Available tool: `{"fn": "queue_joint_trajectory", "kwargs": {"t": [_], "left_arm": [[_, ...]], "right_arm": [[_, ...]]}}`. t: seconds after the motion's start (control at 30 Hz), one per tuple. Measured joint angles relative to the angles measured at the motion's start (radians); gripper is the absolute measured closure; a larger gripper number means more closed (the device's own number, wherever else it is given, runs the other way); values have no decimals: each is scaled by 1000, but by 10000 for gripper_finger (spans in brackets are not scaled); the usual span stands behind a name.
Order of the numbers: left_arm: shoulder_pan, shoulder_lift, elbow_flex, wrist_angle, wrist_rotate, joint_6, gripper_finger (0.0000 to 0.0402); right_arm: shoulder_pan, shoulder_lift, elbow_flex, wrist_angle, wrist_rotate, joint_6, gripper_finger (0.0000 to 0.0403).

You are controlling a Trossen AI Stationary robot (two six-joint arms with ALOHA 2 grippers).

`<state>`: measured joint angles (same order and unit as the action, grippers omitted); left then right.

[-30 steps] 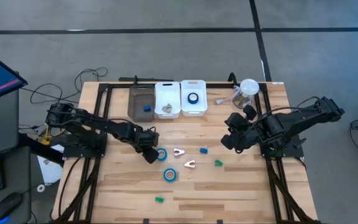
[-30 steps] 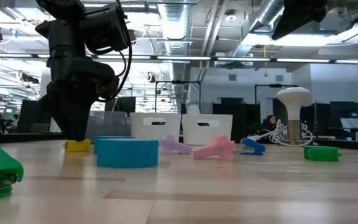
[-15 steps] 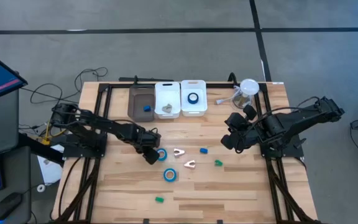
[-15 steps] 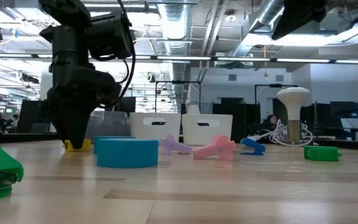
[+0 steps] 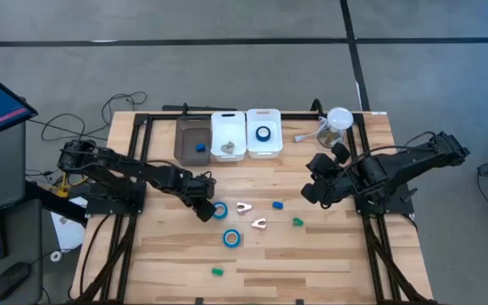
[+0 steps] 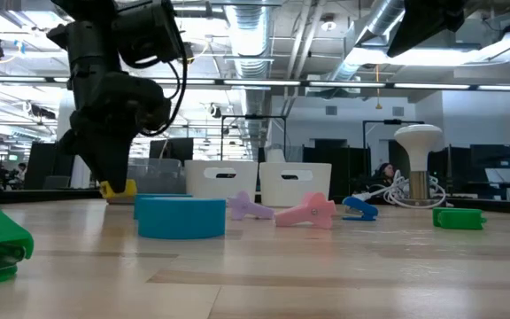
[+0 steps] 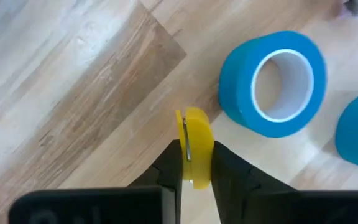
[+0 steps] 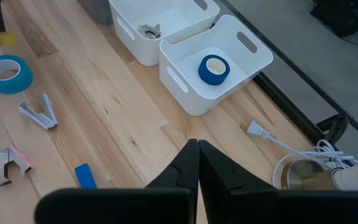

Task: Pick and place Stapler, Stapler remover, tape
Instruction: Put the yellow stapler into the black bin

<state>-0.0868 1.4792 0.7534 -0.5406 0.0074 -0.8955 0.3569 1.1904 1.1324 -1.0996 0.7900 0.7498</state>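
My left gripper [image 5: 203, 208] is near the table's middle, shut on a small yellow stapler [image 7: 194, 144] that also shows in the low view [image 6: 118, 188]. Next to it a blue tape roll [image 5: 219, 210] lies flat on the table; a second roll [image 5: 231, 238] lies nearer. A third roll [image 5: 263, 133] sits in the right white bin [image 5: 263, 149]. Two pale staple removers [image 5: 244, 207] [image 5: 258, 224] lie beside the rolls. My right gripper [image 8: 197, 155] is shut and hovers over the table's right part, touching nothing. My left gripper pinches the yellow stapler between its two fingers [image 7: 174, 157], one on each flat side [image 7: 197, 134], coming from above and slanting down. The stapler sticks out past the fingertips and hangs just clear of the table.
A brown bin [image 5: 192, 135] holds a small blue block [image 5: 200, 146]; the middle white bin [image 5: 228, 125] holds a pale item. Small blue [image 5: 277, 204] and green [image 5: 297, 222] [image 5: 217, 272] staplers lie on the wood. A lamp-like stand with a cable [image 5: 337, 120] is at the far right corner.
My left gripper has risen a little with the yellow stapler, which rested on the table a second ago and now hangs just clear of it. The tape rolls and my right arm have stayed put.
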Motion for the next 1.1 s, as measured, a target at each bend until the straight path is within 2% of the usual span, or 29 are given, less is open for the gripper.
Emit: {"fn": "queue_joint_trajectory", "kwargs": {"t": [0.17, 0.47, 1.1], "left_arm": [[5, -24, 1, -2, -8, 25, 333], [78, -104, 1, -10, -27, 83, 344], [401, -398, 2, -21, -105, 306, 341]], "right_arm": [[0, 0, 0, -2, 0, 0, 403], [0, 0, 0, -11, 0, 0, 403], [1, 0, 0, -23, 0, 0, 403]]}}
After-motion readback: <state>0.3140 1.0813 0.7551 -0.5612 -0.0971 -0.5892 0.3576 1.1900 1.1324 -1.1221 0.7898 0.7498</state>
